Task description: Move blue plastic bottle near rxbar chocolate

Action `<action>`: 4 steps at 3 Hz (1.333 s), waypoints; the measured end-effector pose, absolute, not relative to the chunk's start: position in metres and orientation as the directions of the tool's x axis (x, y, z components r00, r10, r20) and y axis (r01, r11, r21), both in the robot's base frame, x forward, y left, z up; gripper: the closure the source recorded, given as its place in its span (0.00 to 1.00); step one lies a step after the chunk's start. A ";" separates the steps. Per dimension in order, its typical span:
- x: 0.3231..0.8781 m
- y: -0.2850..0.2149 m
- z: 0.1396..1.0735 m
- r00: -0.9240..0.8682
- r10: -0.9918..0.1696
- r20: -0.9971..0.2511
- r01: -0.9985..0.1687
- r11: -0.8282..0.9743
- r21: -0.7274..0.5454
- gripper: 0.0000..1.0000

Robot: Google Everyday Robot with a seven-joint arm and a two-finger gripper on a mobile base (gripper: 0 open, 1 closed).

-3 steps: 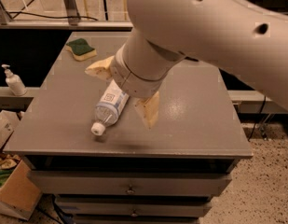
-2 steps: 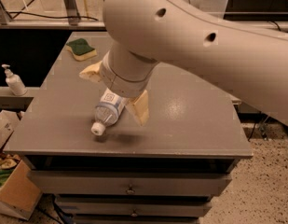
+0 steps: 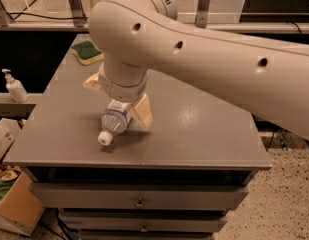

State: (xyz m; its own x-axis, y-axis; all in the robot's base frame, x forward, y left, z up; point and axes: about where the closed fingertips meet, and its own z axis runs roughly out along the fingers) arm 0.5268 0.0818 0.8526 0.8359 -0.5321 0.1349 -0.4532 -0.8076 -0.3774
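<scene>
The blue plastic bottle (image 3: pixel 115 120) lies on its side on the grey table (image 3: pixel 194 129), with its white cap (image 3: pixel 104 138) pointing to the front left. My gripper (image 3: pixel 116 104) comes down over the bottle's upper half. One tan finger (image 3: pixel 143 112) is on the bottle's right and the other (image 3: pixel 93 81) is on its left. The fingers straddle the bottle with gaps showing, so the gripper is open. The rxbar chocolate is not visible; the big arm (image 3: pixel 209 59) hides the back and right of the table.
A green-and-yellow sponge (image 3: pixel 87 52) lies at the table's back left corner. A white pump dispenser (image 3: pixel 15 86) stands on a ledge to the left. Cardboard boxes (image 3: pixel 9 204) sit on the floor at the left. Drawers are below the tabletop.
The gripper has moved left and lower, so its fingers now sit on either side of the bottle. The bottle has stayed where it was.
</scene>
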 end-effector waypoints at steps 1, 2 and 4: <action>0.525 0.081 0.836 0.854 -0.498 0.154 -0.433 -0.842 -0.320 0.17; 0.516 0.072 0.824 0.862 -0.478 0.167 -0.427 -0.863 -0.269 0.40; 0.517 0.049 0.859 0.838 -0.506 0.205 -0.444 -0.850 -0.283 0.87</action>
State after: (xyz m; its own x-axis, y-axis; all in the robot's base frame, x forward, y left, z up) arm 0.5172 0.0494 0.8590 0.8378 -0.5060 0.2051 -0.4441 -0.8501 -0.2829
